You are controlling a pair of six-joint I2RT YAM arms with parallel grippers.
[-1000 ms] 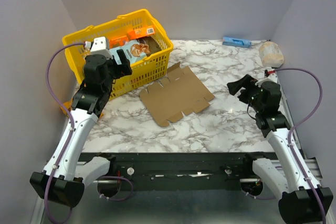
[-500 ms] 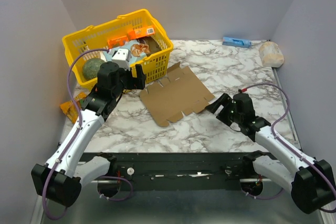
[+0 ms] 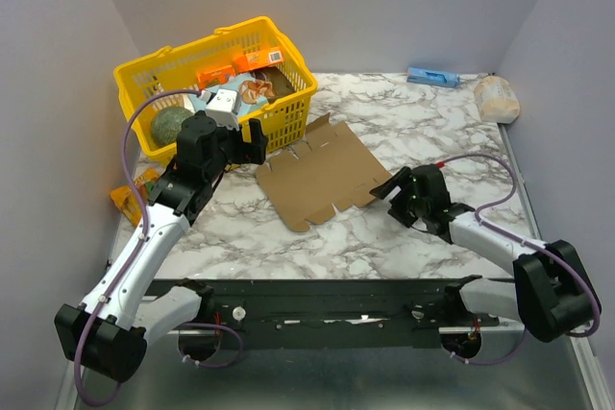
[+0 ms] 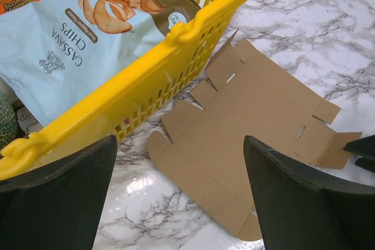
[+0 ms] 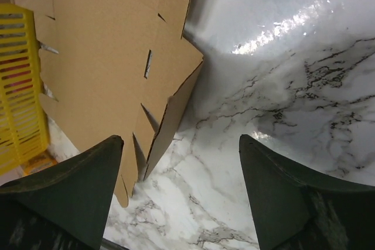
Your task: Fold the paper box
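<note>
The paper box [image 3: 322, 172], a flat die-cut sheet, lies unfolded at the centre of the desk [image 3: 423, 132], just beside the yellow basket [image 3: 279, 122] at the basket's 4 o'clock. The left jaws gape wide and empty at the sheet's 10 o'clock. The right jaws, equally wide and empty, hover near its 3 o'clock corner.

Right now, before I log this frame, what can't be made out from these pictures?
- Underside of the paper box: hidden in every view, since it faces the table.
- Contents of the yellow basket: partly covered by the left arm in the top view, and cut off by the frame edge in the left wrist view.
- Orange packet beside the basket: mostly behind the left arm in the top view.
- Print on the blue box: too small.
</note>
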